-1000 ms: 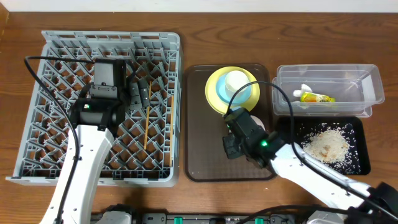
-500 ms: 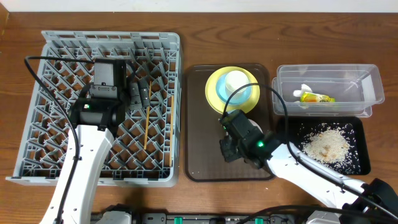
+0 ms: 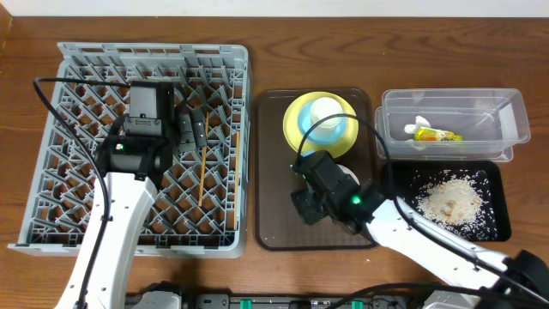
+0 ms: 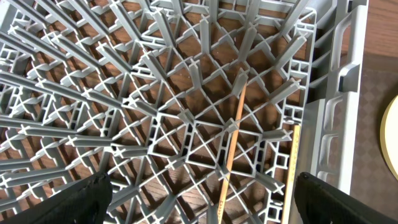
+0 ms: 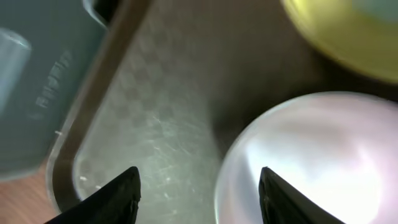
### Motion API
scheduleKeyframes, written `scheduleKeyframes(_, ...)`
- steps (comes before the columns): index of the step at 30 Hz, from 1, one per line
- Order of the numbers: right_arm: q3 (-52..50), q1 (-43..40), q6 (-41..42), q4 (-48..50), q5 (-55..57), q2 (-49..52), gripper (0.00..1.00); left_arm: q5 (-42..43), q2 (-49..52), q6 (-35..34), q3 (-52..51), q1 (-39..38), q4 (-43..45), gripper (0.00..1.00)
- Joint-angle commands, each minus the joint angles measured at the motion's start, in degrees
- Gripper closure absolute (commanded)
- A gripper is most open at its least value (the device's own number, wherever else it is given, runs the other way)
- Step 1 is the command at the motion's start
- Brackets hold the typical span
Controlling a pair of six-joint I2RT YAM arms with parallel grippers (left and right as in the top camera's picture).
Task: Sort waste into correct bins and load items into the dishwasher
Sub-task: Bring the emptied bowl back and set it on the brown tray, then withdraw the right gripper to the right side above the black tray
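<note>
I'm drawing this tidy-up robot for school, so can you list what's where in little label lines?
Rack: two chopsticks inside
Brown tray: yellow plate, blue bowl, white cup, white bowl
Clear tub: wrapper, white scrap
Black tray: rice crumbs
Left gripper: jaws open, over rack
Right gripper: jaws open, by white bowl

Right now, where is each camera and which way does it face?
Overhead: above the table, facing down on rack, brown tray; left arm, right arm show.
Left wrist: on left arm, facing down into rack at a chopstick; left fingers show.
Right wrist: on right arm, close over tray, white bowl; right fingers show.
Overhead, left wrist share the rack.
</note>
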Motion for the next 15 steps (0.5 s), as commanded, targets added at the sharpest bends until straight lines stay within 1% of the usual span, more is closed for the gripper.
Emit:
scheduleKeyframes(1,4.5,-3.7,-1.5,-2.0,0.5,-4.7,0.41,-0.7,-0.1,-0.1,0.2,0.2,0.0,0.06)
scheduleKeyframes(4,5.8,-7.6,-1.5,-5.5,0.5,-7.1,0.41,-0.7,-0.1,-0.1,0.2,0.2,0.0,0.06)
scheduleKeyframes(7,5.9,-13.6,-0.1,-10.2,2.7,-9.9,0.41,-0.7,-0.1,-0.1,0.2,0.2,0.0,0.05)
scheduleKeyframes(11,5.9,-23.8,0.3,-17.3,3.5,-13.5,0.42,-0.7,-0.1,-0.1,0.2,0.2,0.0,0.06)
scheduleKeyframes(15,5.9,-34.8,0.3,-23.8,3.5,-17.9,0.39,-0.7,-0.1,-0.1,0.2,0.2,0.0,0.06)
